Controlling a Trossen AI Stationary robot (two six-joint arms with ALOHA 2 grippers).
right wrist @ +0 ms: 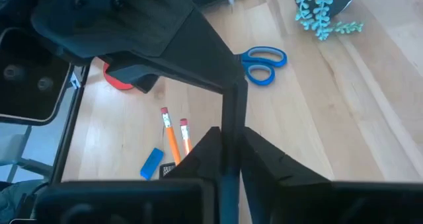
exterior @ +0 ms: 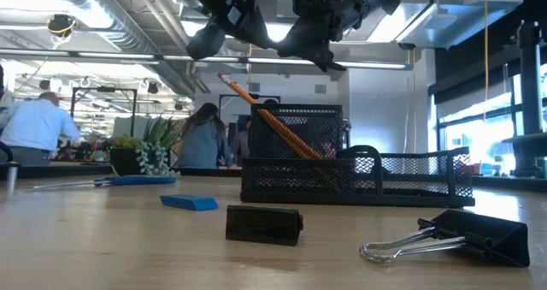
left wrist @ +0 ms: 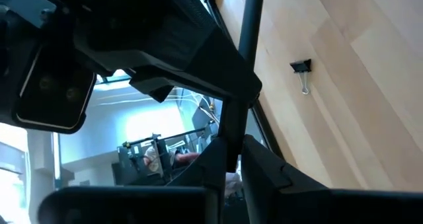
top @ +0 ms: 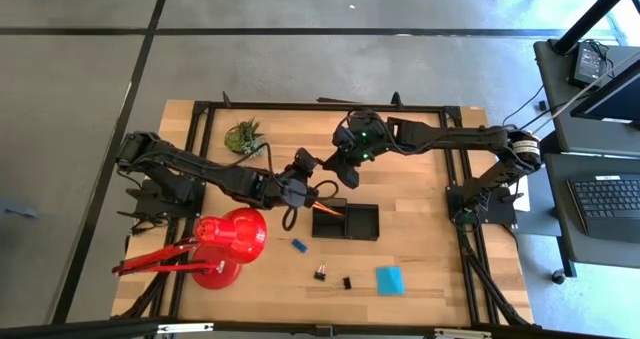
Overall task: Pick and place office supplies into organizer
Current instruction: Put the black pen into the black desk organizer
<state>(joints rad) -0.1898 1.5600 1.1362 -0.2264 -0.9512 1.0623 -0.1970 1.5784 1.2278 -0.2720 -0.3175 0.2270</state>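
Observation:
A thin black pen (left wrist: 248, 45) (right wrist: 234, 108) is held in the air between my two grippers, above the table just behind the organizer. My left gripper (left wrist: 230, 154) (top: 303, 172) is shut on one end. My right gripper (right wrist: 229, 151) (top: 345, 167) is shut on the other end. The organizer (top: 346, 222) (exterior: 359, 174) is a black mesh tray. Two orange pencils (right wrist: 170, 135) (exterior: 275, 123) lean in it, eraser ends up. Lying on the wood are the blue scissors (right wrist: 263, 64) (exterior: 120, 180), a blue eraser (top: 298, 245), two black binder clips (top: 320, 272) (top: 347, 281) and a cyan note pad (top: 390, 279). My left gripper pinches the pen's end (left wrist: 232, 139) between its two fingers. From there the pen runs on to my right gripper, clear of the table. My right gripper pinches the pen's other end (right wrist: 232, 135) between its two fingers, slanting down from the table's right. The pen is off the wood.
A red desk lamp (top: 225, 244) stands at the near left, close to my left arm. A small green plant (top: 243, 137) is at the far left. Bare wood lies right of the organizer and along the near edge around the clips.

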